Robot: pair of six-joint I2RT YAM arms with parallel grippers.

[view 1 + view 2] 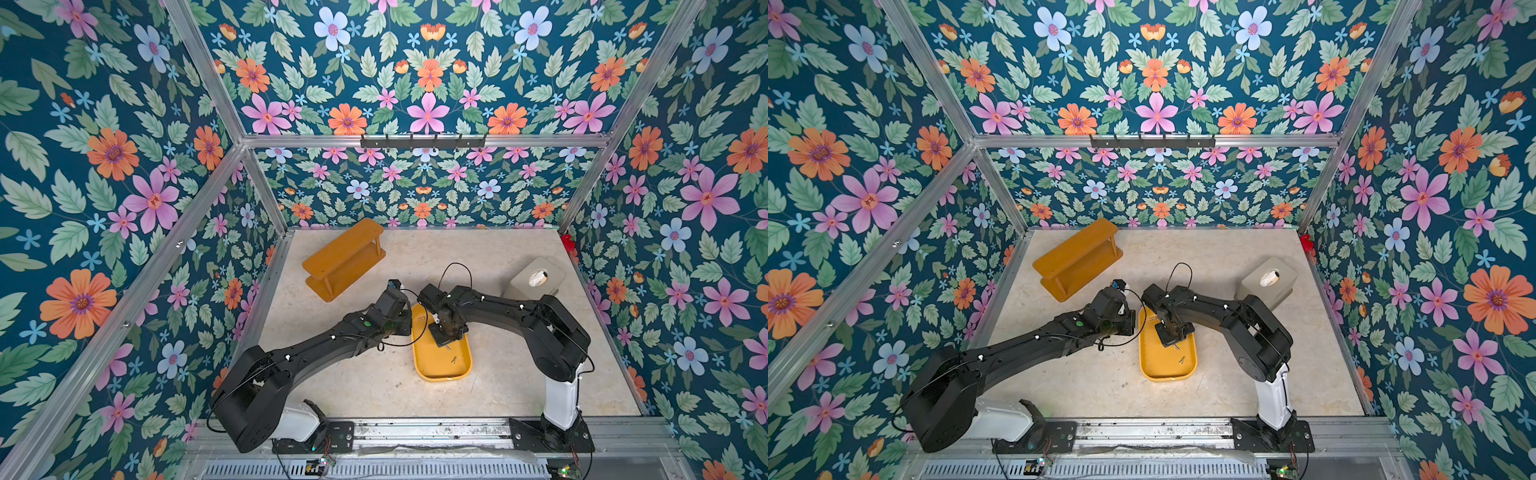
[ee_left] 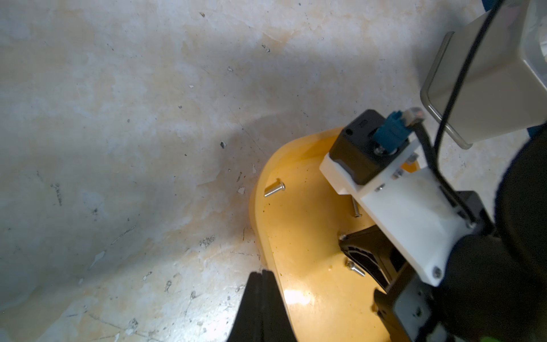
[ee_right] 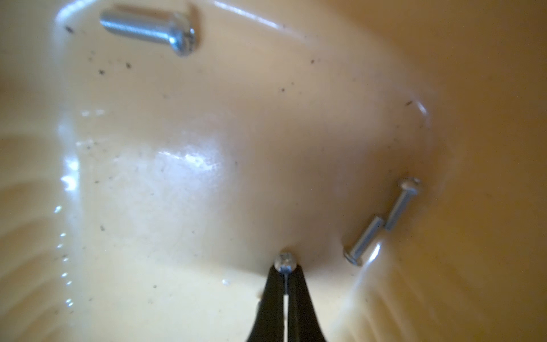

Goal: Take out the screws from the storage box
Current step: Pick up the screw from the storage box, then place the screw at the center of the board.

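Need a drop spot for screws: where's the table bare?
Bare tabletop between the shallow yellow plastic tray and the arm bases; also between the orange-brown two-tier shelf and grey-beige box. Crowded: left gripper at tray rim, right gripper inside, pinching a small silver screw.

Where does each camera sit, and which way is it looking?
Top views: high over the arm bases, looking down at the table; left arm and right arm show.
Left wrist: on the left arm, looking past shut left fingers at the storage box; the right arm shows.
Right wrist: on the right arm, looking into the storage box; right fingers pinch a screw.
Shared: both wrist views show loose screws inside.
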